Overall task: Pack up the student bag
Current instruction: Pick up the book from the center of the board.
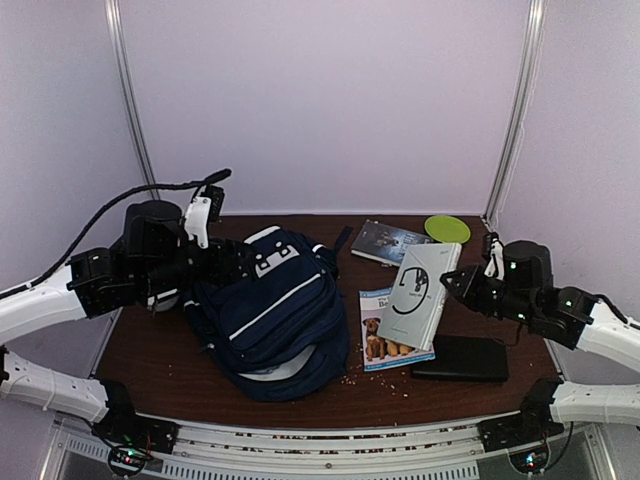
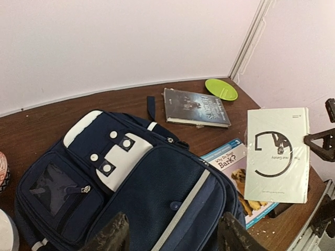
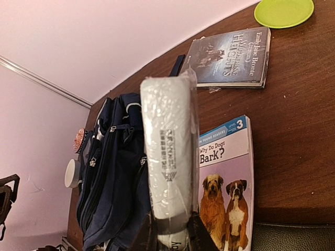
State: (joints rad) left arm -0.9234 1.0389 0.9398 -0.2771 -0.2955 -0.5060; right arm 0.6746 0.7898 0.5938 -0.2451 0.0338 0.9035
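While our right gripper (image 1: 447, 283) clamps the white book (image 1: 425, 292) upright by its edge, likely for slipping inside, our left gripper (image 2: 172, 236) hangs wide open above the bag (image 1: 275, 315), lying left-centre on the table (image 1: 470, 400), mouth hard to see.

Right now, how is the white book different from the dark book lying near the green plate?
The white book is held tilted in the air by the right fingers; the dark book lies flat on the table. The white book's cover is pale with a black ring; the dark book's is blue-grey with pale lettering. Both are closed and outside the backpack.
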